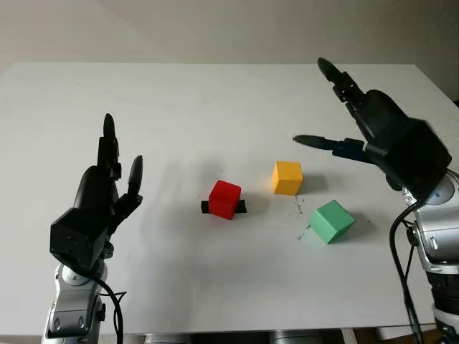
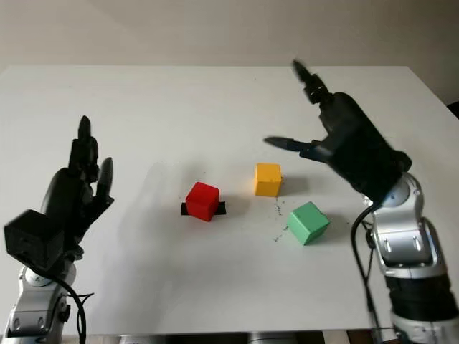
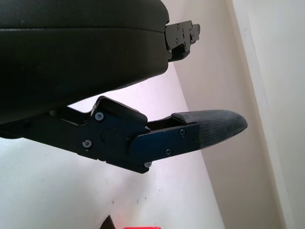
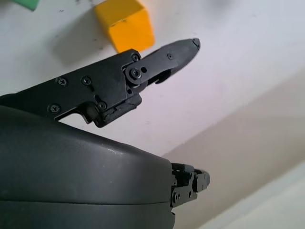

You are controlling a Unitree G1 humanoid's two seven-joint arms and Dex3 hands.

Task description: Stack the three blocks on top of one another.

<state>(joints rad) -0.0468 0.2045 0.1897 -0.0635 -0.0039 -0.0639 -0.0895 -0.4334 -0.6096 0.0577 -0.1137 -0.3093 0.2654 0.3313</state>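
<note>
While 3 blocks (image 1: 287,177) sit unstacked, black tape (image 1: 242,207) underlies 1.

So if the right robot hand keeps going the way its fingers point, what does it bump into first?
Probably nothing. The right robot hand is open, raised, pointing past the yellow block toward bare white table. Depth is hard to judge.

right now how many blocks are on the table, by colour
red block: 1
yellow block: 1
green block: 1
total: 3 blocks, all lying apart on the white table, none stacked
</note>
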